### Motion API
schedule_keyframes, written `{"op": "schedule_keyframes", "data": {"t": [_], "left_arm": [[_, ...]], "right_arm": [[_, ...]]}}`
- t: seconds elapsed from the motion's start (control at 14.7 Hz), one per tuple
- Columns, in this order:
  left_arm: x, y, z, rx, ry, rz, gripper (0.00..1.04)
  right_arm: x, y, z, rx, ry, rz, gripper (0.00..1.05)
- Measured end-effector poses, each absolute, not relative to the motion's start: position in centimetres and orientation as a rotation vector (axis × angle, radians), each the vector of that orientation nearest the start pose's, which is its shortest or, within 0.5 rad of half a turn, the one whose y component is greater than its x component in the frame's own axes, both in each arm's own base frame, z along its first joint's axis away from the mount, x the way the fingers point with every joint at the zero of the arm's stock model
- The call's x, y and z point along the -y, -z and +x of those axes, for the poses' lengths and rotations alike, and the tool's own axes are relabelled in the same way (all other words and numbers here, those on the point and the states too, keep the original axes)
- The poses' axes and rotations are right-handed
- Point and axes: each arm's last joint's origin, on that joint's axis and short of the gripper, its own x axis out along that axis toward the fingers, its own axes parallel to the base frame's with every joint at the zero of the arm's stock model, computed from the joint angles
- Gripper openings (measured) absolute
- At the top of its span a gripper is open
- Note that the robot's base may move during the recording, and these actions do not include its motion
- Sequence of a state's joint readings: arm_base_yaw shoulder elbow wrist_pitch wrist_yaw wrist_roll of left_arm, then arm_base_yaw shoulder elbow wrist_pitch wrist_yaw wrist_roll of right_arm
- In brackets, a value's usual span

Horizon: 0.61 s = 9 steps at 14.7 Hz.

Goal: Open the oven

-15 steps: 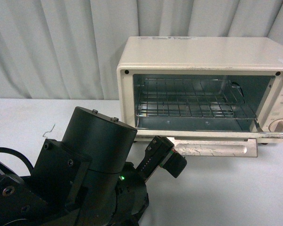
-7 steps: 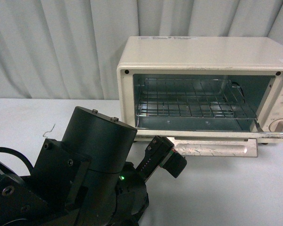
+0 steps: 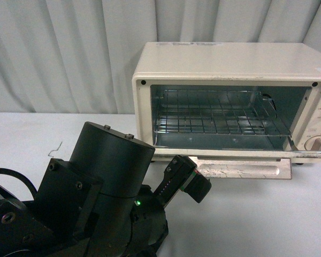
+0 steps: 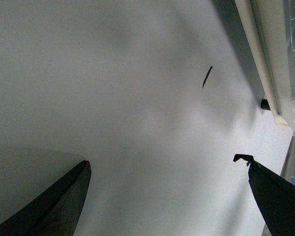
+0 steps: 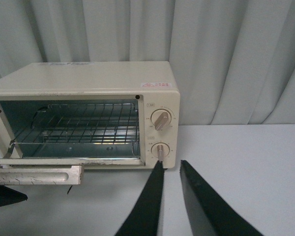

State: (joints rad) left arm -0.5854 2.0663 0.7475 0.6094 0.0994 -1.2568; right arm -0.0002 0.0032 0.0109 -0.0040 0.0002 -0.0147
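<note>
Oven (image 3: 230,64) sits on the white table (image 3: 257,225) at about 1 o'clock from the robot's body. Its door is already dropped flat, with the wire rack (image 3: 214,115) exposed. The beige bar handle (image 3: 241,169) lies on the near side, its long axis running 9 to 3 o'clock.

Left gripper (image 3: 195,179) is the nearer one, low over the table just beside the handle's 9 o'clock end. We cannot tell whether they touch. From the gripper, the bar stretches away toward 2–3 o'clock. In the left wrist view its jaws stand wide apart with only bare table between them.

Right gripper (image 5: 169,196) is well back from the oven, facing the knobs (image 5: 161,119). Its jaws are narrowly parted and empty.

We judge the opening done; only backing clear remains.
</note>
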Motion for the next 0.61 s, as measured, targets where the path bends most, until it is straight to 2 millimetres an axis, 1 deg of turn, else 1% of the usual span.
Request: {"op": "schedule_keyframes", "data": {"t": [0.14,0.27,0.48,0.54,0.61], "left_arm": [[18.91,-5.06,28.01,-0.995,0.123,-0.982,0.98],[18.91,-5.06,28.01,-0.995,0.123,-0.982,0.98],[18.91,-5.06,28.01,-0.995,0.123,-0.982,0.98],[18.91,-5.06,28.01,-0.995,0.123,-0.982,0.98],[18.91,-5.06,28.01,-0.995,0.123,-0.982,0.98]], "right_arm": [[0.0,-16.66,9.72,0.004,0.0,-0.015,0.45],[0.0,-16.66,9.72,0.004,0.0,-0.015,0.69],[0.0,-16.66,9.72,0.004,0.0,-0.014,1.0],[0.0,-16.66,9.72,0.004,0.0,-0.015,0.97],[0.0,-16.66,9.72,0.004,0.0,-0.015,0.98]]}}
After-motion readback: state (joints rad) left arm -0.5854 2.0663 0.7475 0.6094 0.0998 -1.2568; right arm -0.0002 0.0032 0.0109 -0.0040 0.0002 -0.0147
